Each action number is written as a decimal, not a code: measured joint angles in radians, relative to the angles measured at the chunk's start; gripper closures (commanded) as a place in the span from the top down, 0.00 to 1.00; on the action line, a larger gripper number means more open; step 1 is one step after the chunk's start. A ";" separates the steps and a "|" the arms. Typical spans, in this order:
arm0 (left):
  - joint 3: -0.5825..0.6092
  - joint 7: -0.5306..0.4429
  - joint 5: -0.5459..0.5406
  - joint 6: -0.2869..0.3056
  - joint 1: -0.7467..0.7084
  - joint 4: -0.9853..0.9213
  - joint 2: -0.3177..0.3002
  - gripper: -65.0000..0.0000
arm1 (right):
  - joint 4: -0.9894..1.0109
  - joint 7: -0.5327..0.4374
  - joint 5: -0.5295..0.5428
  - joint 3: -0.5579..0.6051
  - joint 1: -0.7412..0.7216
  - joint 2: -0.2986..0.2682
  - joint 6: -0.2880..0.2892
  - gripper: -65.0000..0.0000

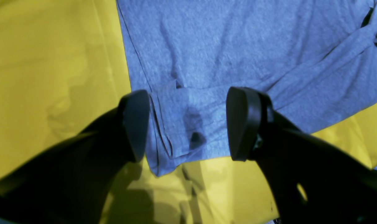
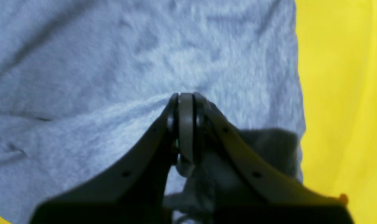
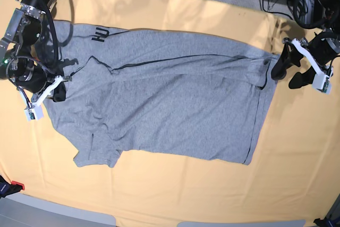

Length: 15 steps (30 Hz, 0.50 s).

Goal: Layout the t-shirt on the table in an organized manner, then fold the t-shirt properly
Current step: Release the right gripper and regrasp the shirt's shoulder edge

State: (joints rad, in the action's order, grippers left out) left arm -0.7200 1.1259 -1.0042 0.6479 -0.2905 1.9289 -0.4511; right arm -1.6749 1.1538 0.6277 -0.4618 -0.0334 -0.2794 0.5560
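The t-shirt (image 3: 170, 104) lay spread across the middle of the worktop (image 3: 175, 195), plain grey side up, a strip of black lettering folded over along its far edge and a long ridge running through the body. My right gripper (image 2: 186, 102) sat at the shirt's collar-and-sleeve end with its jaws pressed together; the grey cloth lay well below the tips, so I judged it was holding nothing there. My left gripper (image 1: 188, 124) hovered at the shirt's hem end, jaws spread wide on either side of the doubled-over hem corner, holding nothing. The risk I saw: if I closed the left gripper without getting low enough, I would catch only the top layer, or the worktop's cloth with it, and a pull would drag wrinkles instead of flattening the ridge. A hard tug from the right side alone could also slide the whole shirt askew. Both arms reached in from opposite ends of the shirt, wrists tipped down toward it.
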 measured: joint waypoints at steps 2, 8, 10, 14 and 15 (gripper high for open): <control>0.000 0.000 -0.001 0.000 0.000 0.000 0.000 0.61 | 0.000 -0.008 -0.038 0.000 -0.001 0.000 -0.057 0.26; 0.000 -0.001 -0.001 0.000 0.000 0.000 0.000 0.61 | 0.000 -0.051 -0.194 -0.001 -0.001 -0.001 -0.228 0.37; 0.000 -0.001 -0.001 0.000 0.000 0.000 0.000 0.61 | 0.000 -0.051 -0.183 -0.001 -0.003 0.000 -0.206 0.37; 0.000 0.000 0.018 0.000 0.000 0.000 -0.027 0.59 | -0.027 0.016 -0.087 -0.010 -0.007 -0.006 -0.100 0.36; 0.000 -0.001 0.018 0.000 0.000 0.000 -0.045 0.53 | -0.051 0.036 -0.037 -0.024 -0.005 -0.007 -0.057 0.33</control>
State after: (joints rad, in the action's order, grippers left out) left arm -0.7204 1.1248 -0.9867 0.6476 -0.2905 1.9289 -0.4961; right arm -1.7260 1.1896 0.5911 -0.4858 -0.0380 -0.2863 0.4988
